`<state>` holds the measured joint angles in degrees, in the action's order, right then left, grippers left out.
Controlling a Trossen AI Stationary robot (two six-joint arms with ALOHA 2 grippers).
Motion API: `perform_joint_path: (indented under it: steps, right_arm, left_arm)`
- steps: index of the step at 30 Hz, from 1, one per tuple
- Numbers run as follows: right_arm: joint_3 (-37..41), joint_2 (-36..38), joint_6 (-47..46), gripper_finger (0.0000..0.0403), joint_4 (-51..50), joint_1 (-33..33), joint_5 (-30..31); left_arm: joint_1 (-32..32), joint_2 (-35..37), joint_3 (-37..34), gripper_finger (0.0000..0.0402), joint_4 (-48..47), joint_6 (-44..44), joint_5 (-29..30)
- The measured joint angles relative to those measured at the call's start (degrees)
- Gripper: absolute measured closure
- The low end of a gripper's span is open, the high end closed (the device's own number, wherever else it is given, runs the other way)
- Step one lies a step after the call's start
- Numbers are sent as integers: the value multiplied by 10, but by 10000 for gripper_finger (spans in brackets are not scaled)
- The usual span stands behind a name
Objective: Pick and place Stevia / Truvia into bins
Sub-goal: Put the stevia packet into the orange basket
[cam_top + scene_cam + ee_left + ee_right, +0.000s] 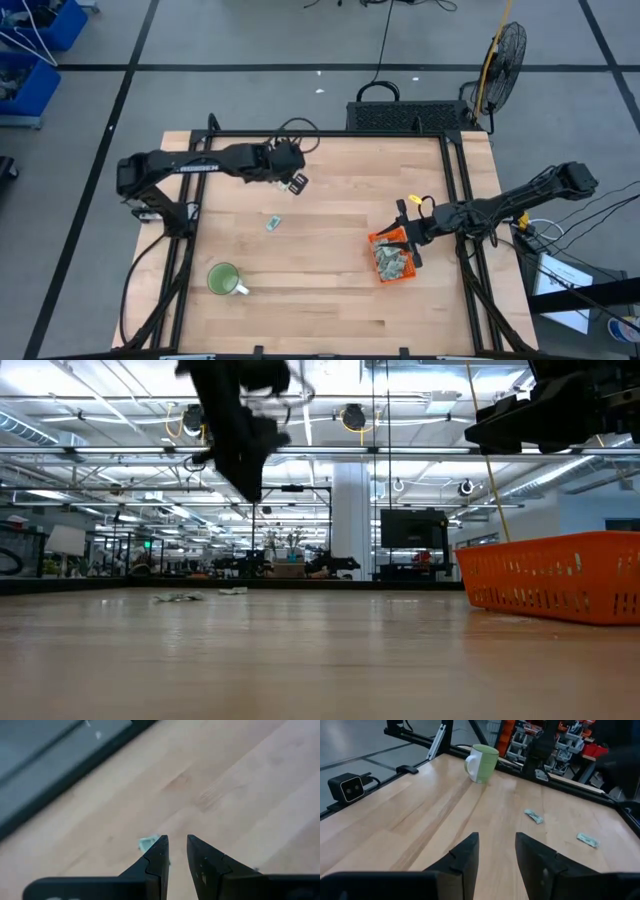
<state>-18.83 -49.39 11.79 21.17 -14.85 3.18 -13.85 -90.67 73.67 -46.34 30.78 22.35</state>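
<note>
inside the orange tray (374, 240) most sachets already lie heaped, while two sachets (272, 223) wait on the bare surface (330, 290), the left end effector (298, 183) raised and released near them, the right end effector (408, 237) released over the tray.

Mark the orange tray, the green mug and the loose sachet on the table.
orange tray (381, 240), high view, its bare left rim.
green mug (222, 278), high view, centre of its opening.
loose sachet (272, 223), high view, its middle.
</note>
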Motion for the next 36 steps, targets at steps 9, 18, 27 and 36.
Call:
perform_joint_path:
  steps: [9,18,27,36]
  right_arm:
    - [0,0,-1,284,-1,0,-2]
    - [0,0,-1,284,-2,0,-2]
    - [0,0,14,284,1,0,-2]
    - [0,0,16,284,5,7,-2]
  left_arm:
    - [-109,0,-215,325,291,14,-81]
    - [-115,0,-359,325,437,58,-89]
    - [-91,0,-401,325,506,84,-89]
    - [-67,0,-401,325,535,90,-87]
